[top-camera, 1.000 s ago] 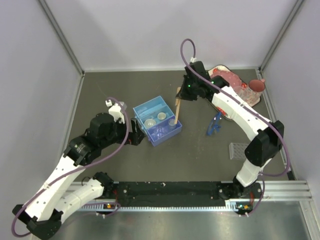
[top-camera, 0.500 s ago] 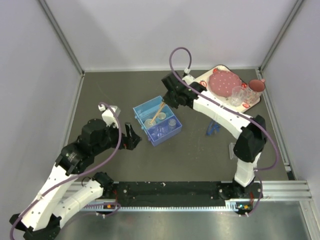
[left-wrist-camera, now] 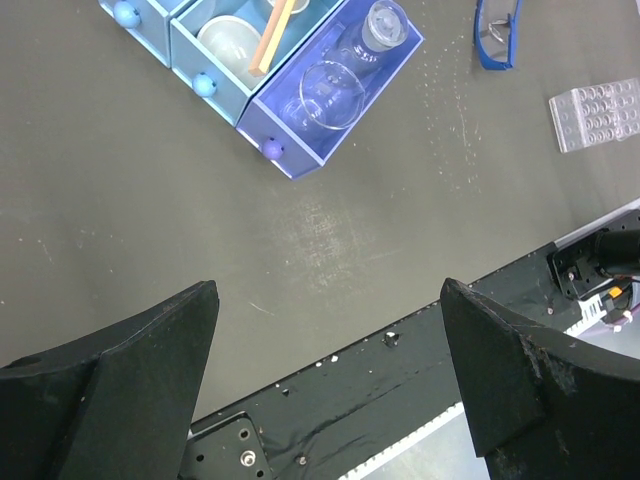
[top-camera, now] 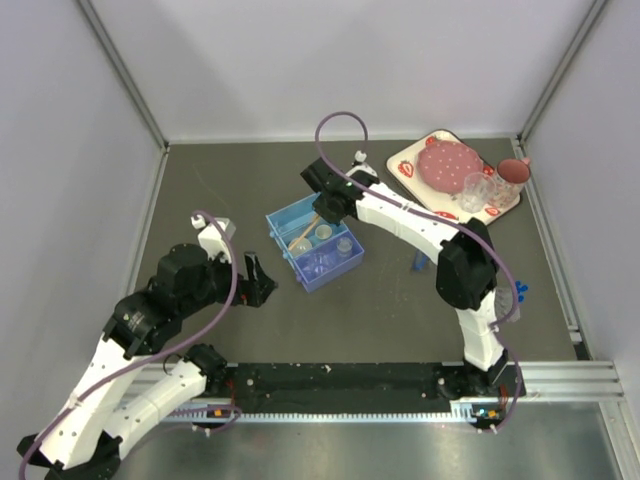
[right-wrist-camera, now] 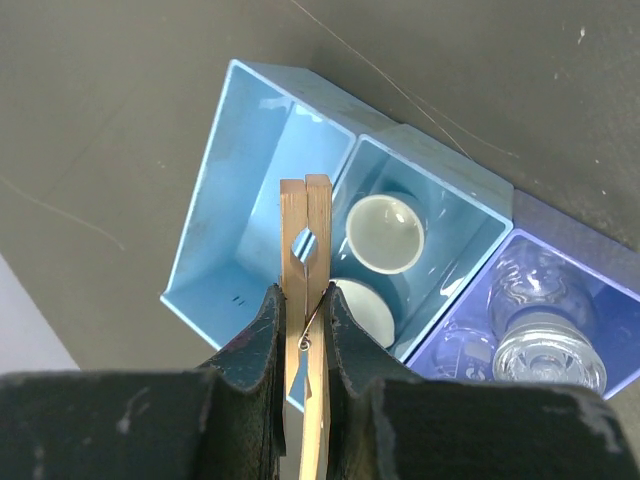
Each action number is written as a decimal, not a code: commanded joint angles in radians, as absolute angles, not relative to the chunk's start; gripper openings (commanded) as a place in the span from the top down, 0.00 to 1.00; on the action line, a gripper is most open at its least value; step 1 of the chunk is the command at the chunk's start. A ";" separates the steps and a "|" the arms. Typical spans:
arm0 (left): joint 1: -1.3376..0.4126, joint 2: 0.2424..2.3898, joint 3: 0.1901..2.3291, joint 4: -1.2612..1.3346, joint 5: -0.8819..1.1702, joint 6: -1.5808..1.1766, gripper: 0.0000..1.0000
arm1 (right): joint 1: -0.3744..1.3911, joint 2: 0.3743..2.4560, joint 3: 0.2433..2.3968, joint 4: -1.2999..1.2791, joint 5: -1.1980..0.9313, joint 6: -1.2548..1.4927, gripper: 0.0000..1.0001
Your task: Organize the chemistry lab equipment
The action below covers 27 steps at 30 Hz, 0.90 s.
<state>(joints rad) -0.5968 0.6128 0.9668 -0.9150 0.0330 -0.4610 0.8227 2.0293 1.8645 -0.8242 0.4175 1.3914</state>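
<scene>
My right gripper (right-wrist-camera: 303,310) is shut on the thin tan wooden tongs (right-wrist-camera: 305,225) and holds them over the blue compartment box (right-wrist-camera: 240,150), above the wall between its empty left bin and the middle bin. The middle bin holds two small round dishes (right-wrist-camera: 383,233). The darker right bin holds clear glass pieces (right-wrist-camera: 540,330). From above, the right gripper (top-camera: 318,213) and the tongs (top-camera: 300,240) are over the box (top-camera: 345,262). My left gripper (top-camera: 258,283) is open and empty, left of the box. The clear well rack (left-wrist-camera: 597,113) and a blue piece (left-wrist-camera: 495,35) lie on the table.
A white strawberry-print tray (top-camera: 408,168) with a pink plate and glasses stands at the back right. Small blue pieces (top-camera: 420,262) (top-camera: 520,290) lie right of the box and near the right arm's base. The black base rail (top-camera: 350,380) runs along the near edge.
My right arm has swung left with the tongs, from the box's right side to over its left and middle bins. My left arm has drawn back toward the near left.
</scene>
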 commanded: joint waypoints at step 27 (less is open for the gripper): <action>-0.594 0.612 0.968 -0.920 0.035 -0.428 0.02 | 0.825 2.129 1.871 -0.879 0.575 1.450 1.00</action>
<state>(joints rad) -0.5968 0.6109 0.9665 -0.9409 0.0334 -0.4442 0.8223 2.1052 1.8282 -0.8494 0.5045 1.4570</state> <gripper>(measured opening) 0.982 0.081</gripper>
